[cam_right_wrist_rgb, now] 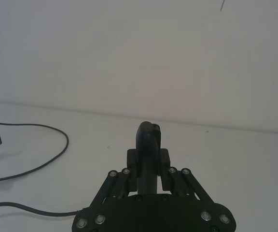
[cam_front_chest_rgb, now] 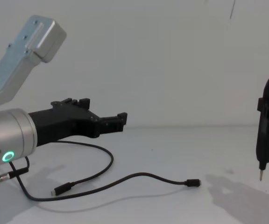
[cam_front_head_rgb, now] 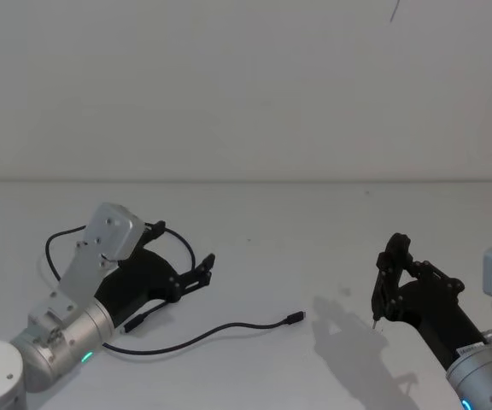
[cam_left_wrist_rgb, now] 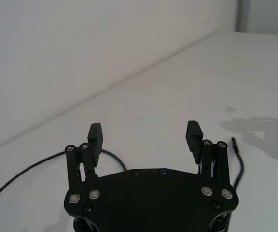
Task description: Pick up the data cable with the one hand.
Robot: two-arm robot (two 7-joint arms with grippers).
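Observation:
The data cable lies on the white table in loose curves, with one slim plug toward the middle and the other beside my left arm. In the chest view the data cable is flat on the table. My left gripper, the hand, hovers open above the cable's loop with nothing between its blocky fingertips. The hand is level and clear of the surface, and the cable passes under it. My right gripper is shut on a black pen-like tool at the right, the tool's pale tip pointing down.
A short black wire with a metal plug hangs by my left wrist. A bare white wall stands behind the table. My right gripper casts a shadow on the table's right side.

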